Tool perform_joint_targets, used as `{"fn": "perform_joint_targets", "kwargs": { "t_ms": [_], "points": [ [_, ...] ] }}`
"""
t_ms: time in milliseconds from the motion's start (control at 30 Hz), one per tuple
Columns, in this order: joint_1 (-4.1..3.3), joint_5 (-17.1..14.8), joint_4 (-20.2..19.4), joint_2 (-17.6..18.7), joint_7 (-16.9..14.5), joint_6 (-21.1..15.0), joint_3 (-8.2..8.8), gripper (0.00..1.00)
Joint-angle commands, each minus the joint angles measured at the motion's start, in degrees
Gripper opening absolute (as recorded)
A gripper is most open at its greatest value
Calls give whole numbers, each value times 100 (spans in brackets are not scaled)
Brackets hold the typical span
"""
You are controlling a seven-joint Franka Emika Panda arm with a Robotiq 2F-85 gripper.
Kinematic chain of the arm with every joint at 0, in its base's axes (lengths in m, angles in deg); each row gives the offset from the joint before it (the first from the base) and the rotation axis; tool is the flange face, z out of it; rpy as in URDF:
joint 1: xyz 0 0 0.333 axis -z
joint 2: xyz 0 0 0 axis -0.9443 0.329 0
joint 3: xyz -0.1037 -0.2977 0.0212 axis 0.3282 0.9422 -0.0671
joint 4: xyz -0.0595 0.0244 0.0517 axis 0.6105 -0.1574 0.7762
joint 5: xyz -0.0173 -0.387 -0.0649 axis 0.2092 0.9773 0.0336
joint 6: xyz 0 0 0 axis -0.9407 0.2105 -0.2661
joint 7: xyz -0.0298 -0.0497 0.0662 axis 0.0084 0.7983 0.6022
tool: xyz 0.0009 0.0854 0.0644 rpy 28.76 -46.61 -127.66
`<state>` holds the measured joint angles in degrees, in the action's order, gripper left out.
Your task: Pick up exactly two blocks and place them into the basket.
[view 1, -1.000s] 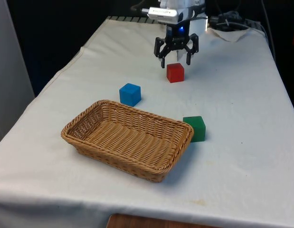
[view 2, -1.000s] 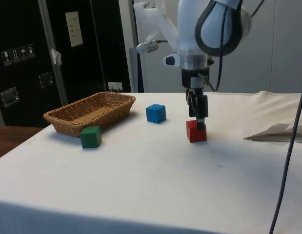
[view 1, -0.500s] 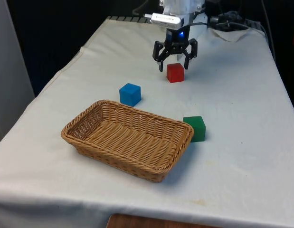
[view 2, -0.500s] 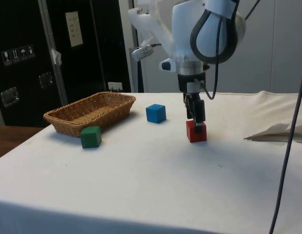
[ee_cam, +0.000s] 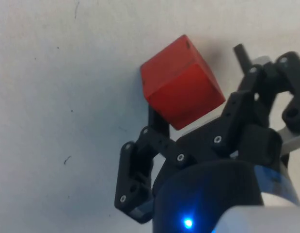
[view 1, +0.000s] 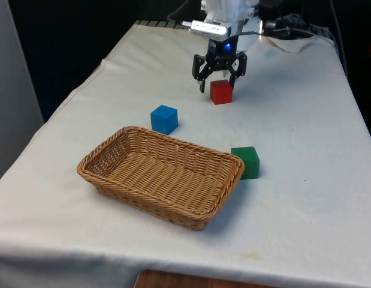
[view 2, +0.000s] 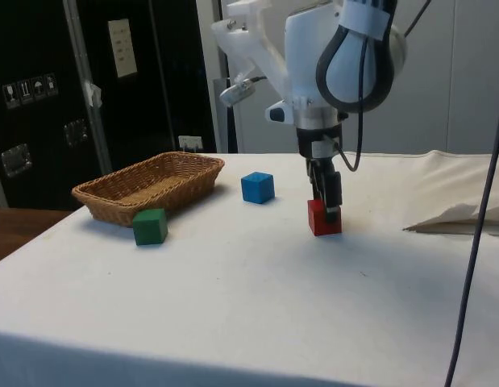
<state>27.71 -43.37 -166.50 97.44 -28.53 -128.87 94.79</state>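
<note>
A red block (view 1: 221, 92) sits on the white cloth at the far end of the table. My gripper (view 1: 219, 83) is open and low over it, one finger on each side of the block's top. In the wrist view the red block (ee_cam: 181, 90) lies between the spread black fingers (ee_cam: 135, 179), and I see no contact. From the side, the gripper (view 2: 329, 208) hangs at the red block (view 2: 324, 218). A blue block (view 1: 164, 119) stands nearer the wicker basket (view 1: 95, 174). A green block (view 1: 245, 162) touches the basket's right end.
A crumpled fold of white cloth (view 1: 288, 41) lies behind the arm at the table's far right corner. The basket (view 2: 96, 197), blue block (view 2: 257, 187) and green block (view 2: 150, 226) stand well apart from the gripper. Bare cloth stretches along the front view's right.
My gripper has sunk a little lower around the red block, still open. None of the blocks nor the basket has moved.
</note>
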Motion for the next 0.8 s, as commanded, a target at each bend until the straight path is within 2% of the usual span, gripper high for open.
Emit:
{"fn": "perform_joint_targets", "kwargs": {
  "t_ms": [0,33,67,100,200,233,400,433,467,500,667,700,733,767],
  "points": [
    [63,-92,-40,-103,-80,-40,-74,61],
    [63,-86,-40,-109,-80,-34,-74,49],
    [6,0,0,6,0,0,0,36],
    [63,-86,-40,-109,-80,-34,-74,36],
    [63,-80,-34,-115,-80,-29,-69,4],
    [63,-80,-40,-115,-80,-29,-69,0],
    [69,-80,-34,-120,-80,-23,-63,0],
    [11,0,0,-6,-6,0,0,0],
    [69,-74,-34,-120,-80,-23,-63,0],
    [69,-80,-40,-120,-80,-23,-63,0],
    [-23,46,11,-189,115,46,63,0],
    [-29,63,17,-218,143,63,69,0],
    [11,0,0,-212,69,29,6,0],
    [-29,80,23,-246,166,74,80,0]
  ]
}}
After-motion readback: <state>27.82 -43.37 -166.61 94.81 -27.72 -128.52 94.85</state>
